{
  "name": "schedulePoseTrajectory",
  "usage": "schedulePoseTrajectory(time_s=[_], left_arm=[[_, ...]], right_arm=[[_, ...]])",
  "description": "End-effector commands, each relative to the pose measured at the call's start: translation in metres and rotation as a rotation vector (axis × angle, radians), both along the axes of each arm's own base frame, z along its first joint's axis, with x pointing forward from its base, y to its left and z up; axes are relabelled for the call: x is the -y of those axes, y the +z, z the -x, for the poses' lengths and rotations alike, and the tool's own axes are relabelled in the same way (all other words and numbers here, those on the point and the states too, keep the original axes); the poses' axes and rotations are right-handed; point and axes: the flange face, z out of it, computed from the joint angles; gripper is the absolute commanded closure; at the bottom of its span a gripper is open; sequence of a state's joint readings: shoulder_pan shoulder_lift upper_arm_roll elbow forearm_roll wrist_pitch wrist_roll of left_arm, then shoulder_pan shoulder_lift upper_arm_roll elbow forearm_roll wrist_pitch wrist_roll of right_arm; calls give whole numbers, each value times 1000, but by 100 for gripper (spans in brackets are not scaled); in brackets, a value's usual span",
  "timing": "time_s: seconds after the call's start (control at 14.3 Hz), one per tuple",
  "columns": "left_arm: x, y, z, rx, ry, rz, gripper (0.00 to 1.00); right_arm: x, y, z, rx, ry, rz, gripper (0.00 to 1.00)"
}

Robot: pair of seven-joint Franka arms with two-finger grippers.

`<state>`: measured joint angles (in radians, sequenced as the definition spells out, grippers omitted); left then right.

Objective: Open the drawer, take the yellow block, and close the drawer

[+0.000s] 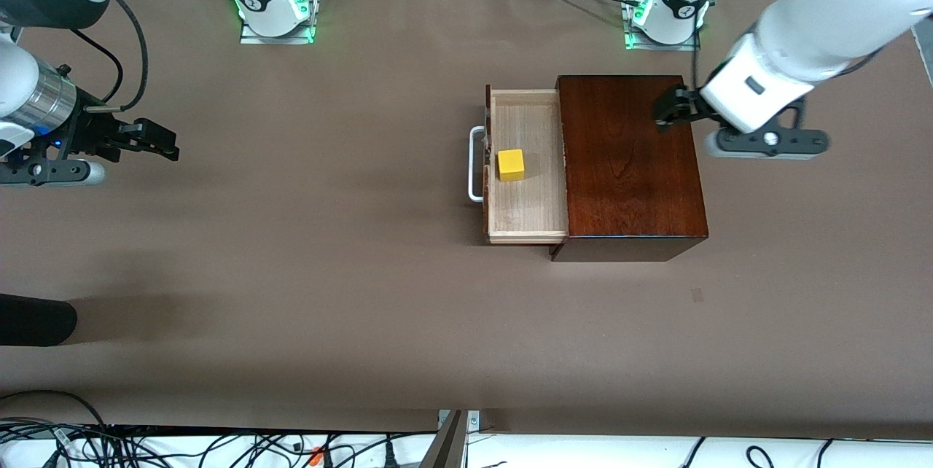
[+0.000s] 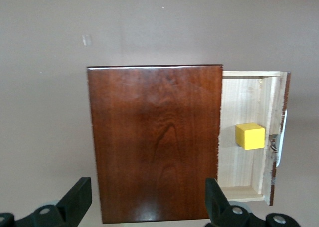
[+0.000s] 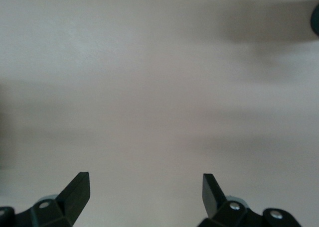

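yellow block [image 1: 511, 165] lies in the open drawer [image 1: 526, 224]; my left hand [image 2: 147, 199], fingers apart, draws away from the box. my right hand [image 3: 145, 194], apart too, is on its way to the block.

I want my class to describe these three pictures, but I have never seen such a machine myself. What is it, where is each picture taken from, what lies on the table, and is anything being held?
These are two robot arms bolted along one edge of a brown table, each ending in a two-finger gripper.

The wide picture comes from a high camera facing the arms. The other two come from small cameras on each arm's wrist, looking down past its own fingers.

On the table stands a dark reddish-brown wooden box. Its drawer is pulled out, showing a white handle and a pale wood interior. A small yellow block lies in the drawer.

The left gripper is over the box, open and empty. The right gripper is over bare table toward its own end, also open and empty. Nothing is held.
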<state>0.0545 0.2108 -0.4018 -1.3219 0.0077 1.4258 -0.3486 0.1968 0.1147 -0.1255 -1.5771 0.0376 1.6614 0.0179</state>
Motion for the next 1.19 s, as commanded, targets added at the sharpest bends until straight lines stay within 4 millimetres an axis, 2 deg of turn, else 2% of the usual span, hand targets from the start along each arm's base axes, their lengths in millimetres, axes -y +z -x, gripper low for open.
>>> schedulePoseTrajectory(time_s=[0.0, 0.07, 0.28, 0.35, 0.42, 0.56, 0.7, 0.84, 0.98, 1.12], left_arm=[[-32, 12, 13, -9, -41, 4, 0], [-49, 17, 14, -10, -46, 15, 0], [-102, 25, 31, -3, -92, 41, 0], [-119, 24, 37, -2, -97, 53, 0], [-127, 22, 39, 7, -96, 56, 0], [-129, 14, 37, 15, -90, 50, 0], [-128, 11, 41, 29, -83, 48, 0], [-126, 5, 46, 52, -75, 43, 0], [-123, 7, 45, 52, -63, 41, 0], [-122, 10, 43, 58, -66, 43, 0]], right_arm=[[-45, 24, 10, 10, 89, 12, 0], [-68, 18, 17, -33, 119, 17, 0], [-121, 21, 30, -26, 201, 2, 0], [-150, 21, 37, -13, 258, -1, 0], [-182, 14, 42, 1, 323, -3, 0], [-253, 2, 54, 38, 446, -15, 0], [-314, -10, 59, 56, 570, -19, 0], [-366, -24, 57, 75, 698, -13, 0], [-412, -37, 66, 101, 757, -21, 0], [-446, -56, 72, 144, 801, -42, 0]])
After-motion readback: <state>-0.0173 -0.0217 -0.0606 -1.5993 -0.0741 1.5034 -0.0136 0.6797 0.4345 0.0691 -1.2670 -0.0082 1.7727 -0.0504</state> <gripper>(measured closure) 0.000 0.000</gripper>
